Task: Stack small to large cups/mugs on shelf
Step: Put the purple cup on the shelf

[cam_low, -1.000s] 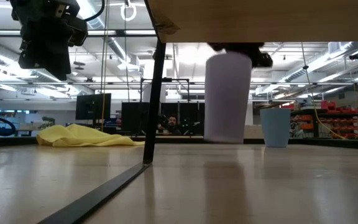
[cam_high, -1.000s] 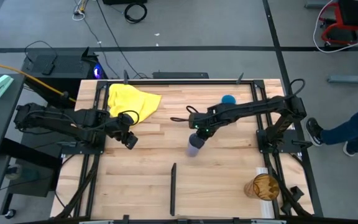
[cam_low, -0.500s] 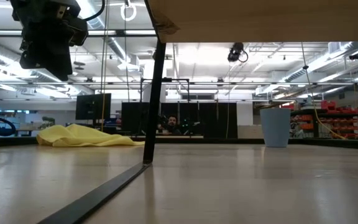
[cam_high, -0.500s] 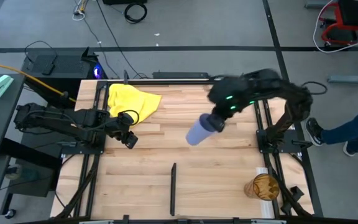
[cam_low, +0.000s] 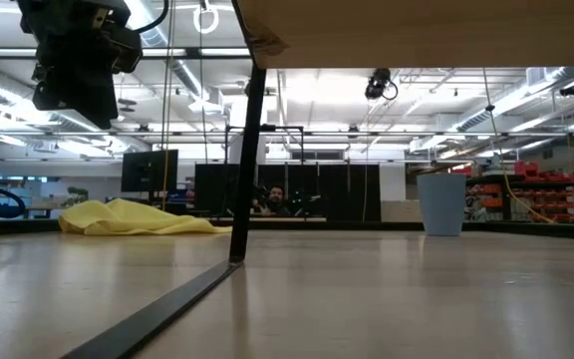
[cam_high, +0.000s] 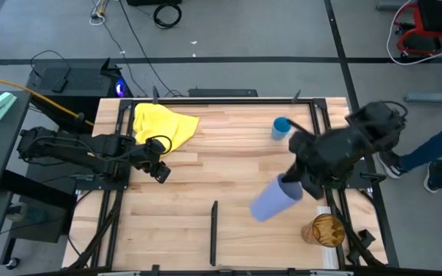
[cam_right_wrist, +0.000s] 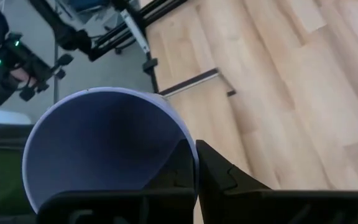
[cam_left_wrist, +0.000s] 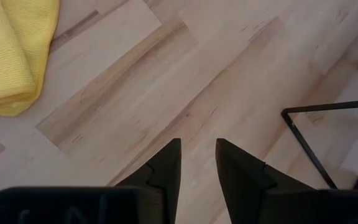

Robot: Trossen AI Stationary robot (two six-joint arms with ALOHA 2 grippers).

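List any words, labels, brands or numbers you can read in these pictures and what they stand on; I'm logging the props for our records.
None can be read.
The lavender cup held by the right end effector, the blue cup, the amber tumbler and the yellow cloth bear no visible print.
Any signs in the room behind the table in the low view are too small to read.

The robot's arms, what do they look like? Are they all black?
Mostly, yes. Both arms are dark, nearly black, built from chunky jointed pieces with thin black cables looping alongside. The left gripper ends in two dark, flat, pointed fingers shaped like wedges. The right gripper has the same dark angular fingers, and its arm looks bulky and rounded from above.
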